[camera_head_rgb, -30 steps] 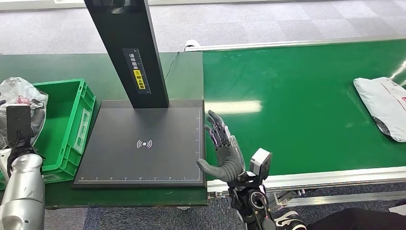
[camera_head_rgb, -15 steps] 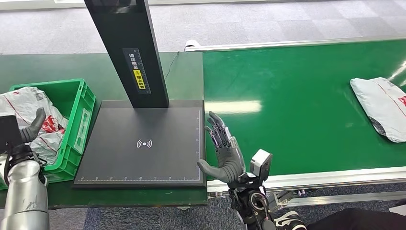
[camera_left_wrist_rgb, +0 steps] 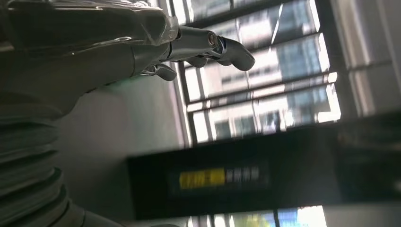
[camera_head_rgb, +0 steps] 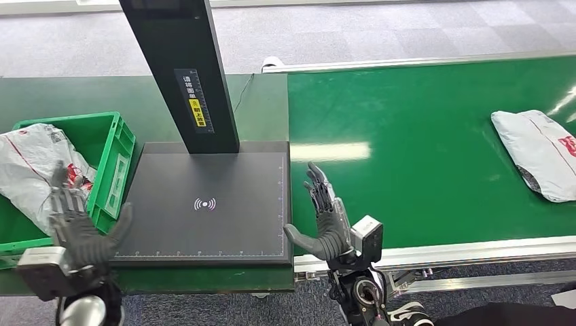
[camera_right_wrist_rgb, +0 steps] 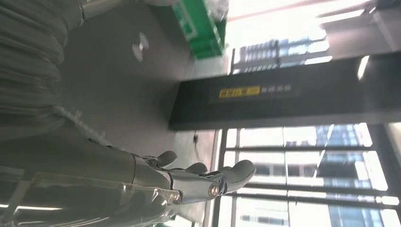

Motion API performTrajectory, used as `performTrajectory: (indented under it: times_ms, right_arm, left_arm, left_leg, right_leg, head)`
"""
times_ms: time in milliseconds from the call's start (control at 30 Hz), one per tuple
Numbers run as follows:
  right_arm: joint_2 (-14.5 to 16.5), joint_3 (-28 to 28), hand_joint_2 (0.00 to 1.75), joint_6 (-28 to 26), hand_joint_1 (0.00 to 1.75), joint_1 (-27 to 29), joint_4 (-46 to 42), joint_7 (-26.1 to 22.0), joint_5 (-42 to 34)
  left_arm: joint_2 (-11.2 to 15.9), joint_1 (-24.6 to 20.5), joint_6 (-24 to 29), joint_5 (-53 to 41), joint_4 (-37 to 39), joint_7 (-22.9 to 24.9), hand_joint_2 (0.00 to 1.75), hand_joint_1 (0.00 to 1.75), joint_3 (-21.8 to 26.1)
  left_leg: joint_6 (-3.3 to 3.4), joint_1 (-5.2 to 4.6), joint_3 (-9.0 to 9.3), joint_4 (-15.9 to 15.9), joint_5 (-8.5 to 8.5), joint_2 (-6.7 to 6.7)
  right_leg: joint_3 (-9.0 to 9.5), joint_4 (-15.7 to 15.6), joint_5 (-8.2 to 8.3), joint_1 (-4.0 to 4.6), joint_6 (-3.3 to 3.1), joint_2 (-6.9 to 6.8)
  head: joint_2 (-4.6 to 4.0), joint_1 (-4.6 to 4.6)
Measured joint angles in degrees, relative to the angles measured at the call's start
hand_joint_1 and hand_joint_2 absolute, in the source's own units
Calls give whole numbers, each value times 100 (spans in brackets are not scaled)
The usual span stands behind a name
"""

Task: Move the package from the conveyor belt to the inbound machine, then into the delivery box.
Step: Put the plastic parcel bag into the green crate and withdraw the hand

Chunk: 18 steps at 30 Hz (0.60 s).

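A grey plastic package (camera_head_rgb: 540,153) with red print lies on the green conveyor belt (camera_head_rgb: 421,149) at the far right. A second grey package (camera_head_rgb: 30,170) rests inside the green delivery box (camera_head_rgb: 109,170) at the left. The black inbound machine's pad (camera_head_rgb: 204,204) sits between them under its black post (camera_head_rgb: 180,68). My left hand (camera_head_rgb: 78,227) is empty, fingers spread, at the pad's near left corner beside the box. My right hand (camera_head_rgb: 326,221) is also empty with fingers spread, upright at the pad's near right edge. The wrist views show each hand, left (camera_left_wrist_rgb: 142,42) and right (camera_right_wrist_rgb: 156,177), holding nothing.
The pad lies on a dark green table (camera_head_rgb: 81,95) beside the belt. The belt's metal frame (camera_head_rgb: 475,252) runs along the near edge. Grey carpet floor (camera_head_rgb: 339,27) lies beyond.
My left hand has come out of the delivery box toward me and now sits low by the pad's near left corner; the package it left lies in the box. The belt package drifted slightly left.
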Motion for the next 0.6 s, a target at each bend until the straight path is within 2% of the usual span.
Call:
performTrajectory:
  times_ms: [100,200,400,600]
  right_arm:
    - [68,14,175,-378,0,-16,40,0,199]
    - [139,14,175,-479,0,1,54,0,177]
    - [174,15,175,-479,0,257,-103,-7,90]
    - [176,68,175,-471,0,395,-126,-78,53]
  left_arm:
    - [-179,298,-406,77,116,68,175,0,-491]
    - [-309,474,-652,2,411,122,175,0,-737]
    - [-485,787,-945,-357,686,143,175,0,-808]
    - [-580,897,-1081,-548,709,210,175,0,-810]
  left_leg:
    - [-1,0,0,0,0,-1]
    - [-1,2,1,0,0,-1]
    - [-2,5,-2,-1,-1,-1]
    - [-2,5,-3,-1,-1,-2]
  right_leg:
    - [0,0,0,1,0,0]
    - [-1,1,0,3,0,0]
    - [-2,1,-2,6,-1,0]
    - [0,0,-2,4,0,0]
  head:
    - [1,0]
    - [0,-1]
    - [0,1]
    - [0,1]
